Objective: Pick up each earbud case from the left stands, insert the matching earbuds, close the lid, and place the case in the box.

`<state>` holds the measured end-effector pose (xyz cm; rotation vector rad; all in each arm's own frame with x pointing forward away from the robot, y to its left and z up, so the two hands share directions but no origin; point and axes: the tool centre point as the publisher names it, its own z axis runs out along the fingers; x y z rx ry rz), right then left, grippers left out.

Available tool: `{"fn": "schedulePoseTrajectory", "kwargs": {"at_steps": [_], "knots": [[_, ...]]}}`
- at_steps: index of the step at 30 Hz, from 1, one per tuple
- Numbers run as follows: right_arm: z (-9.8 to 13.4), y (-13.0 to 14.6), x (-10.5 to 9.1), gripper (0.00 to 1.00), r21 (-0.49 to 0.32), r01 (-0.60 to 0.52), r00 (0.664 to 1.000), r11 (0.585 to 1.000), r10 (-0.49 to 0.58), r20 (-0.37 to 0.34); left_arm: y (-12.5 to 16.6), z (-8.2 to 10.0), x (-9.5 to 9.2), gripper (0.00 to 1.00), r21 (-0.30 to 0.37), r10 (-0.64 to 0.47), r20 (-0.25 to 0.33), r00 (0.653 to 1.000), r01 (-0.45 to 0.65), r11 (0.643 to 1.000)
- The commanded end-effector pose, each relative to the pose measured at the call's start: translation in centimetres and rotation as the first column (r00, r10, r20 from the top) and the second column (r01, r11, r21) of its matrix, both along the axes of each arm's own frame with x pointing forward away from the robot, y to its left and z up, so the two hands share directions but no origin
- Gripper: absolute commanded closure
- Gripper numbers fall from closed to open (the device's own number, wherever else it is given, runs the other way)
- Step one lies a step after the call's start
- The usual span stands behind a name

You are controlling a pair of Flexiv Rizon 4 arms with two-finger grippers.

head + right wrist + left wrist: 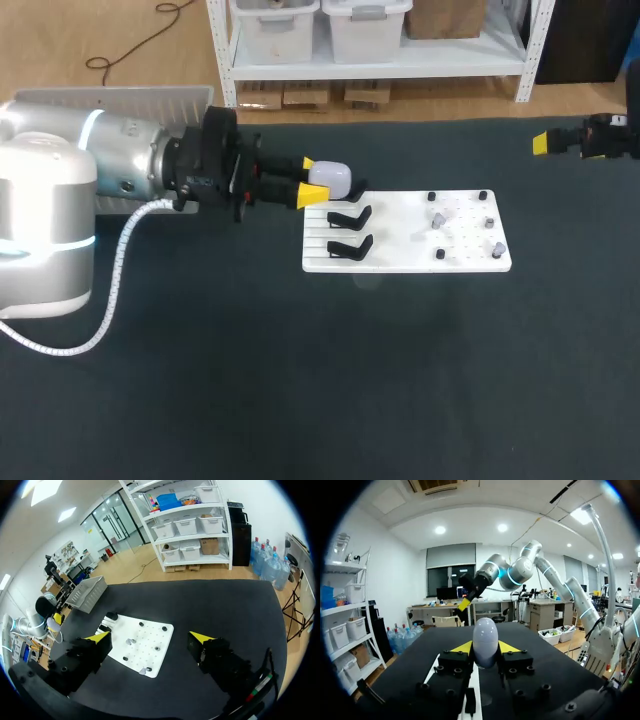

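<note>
while the left claw (316, 180) stood clamped on the earbud case (333, 178), its yellow tips pressing from two sides, the case sat at the upper left corner of the white board (400, 262), a little left of the frame's centre and just above the two black stands (350, 216). it hung free of the board.

the main risk looked to be slip: the shell was smooth and rounded, and in the left wrist view the tips met only its lower flanks, so a tilt or a fast swing could roll it or squeeze it out onto the tabletop (300, 380). a second risk lay in the handover, since the right claw (150, 637) waited with fingers wide apart in the upper right of the frame, well apart from the board; a misjudged approach could knock the small grey earbuds (438, 218) off their pegs.

the case was egg-shaped, glossy and pale, white with a faint lilac tinge, with no lid seam to be made out.
</note>
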<state>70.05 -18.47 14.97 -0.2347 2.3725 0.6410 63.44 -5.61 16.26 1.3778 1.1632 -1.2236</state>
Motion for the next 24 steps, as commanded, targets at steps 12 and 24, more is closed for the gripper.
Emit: {"fn": "schedulePoseTrajectory", "kwargs": {"at_steps": [12,24], "knots": [[2.0,4.3,-5.5,0.00,-0.045,-0.143,0.990,0.989,0.143,0.006,-2.4,-0.6,-0.3,1.00,-0.099,0.018,0.018,1.000,-0.017,0.995],[1.9,10.2,-8.8,0.00,-0.167,-0.247,0.969,0.955,0.248,-0.020,-2.4,-1.3,-0.1,1.00,-0.080,0.002,-0.007,1.000,-0.003,0.997]]}}
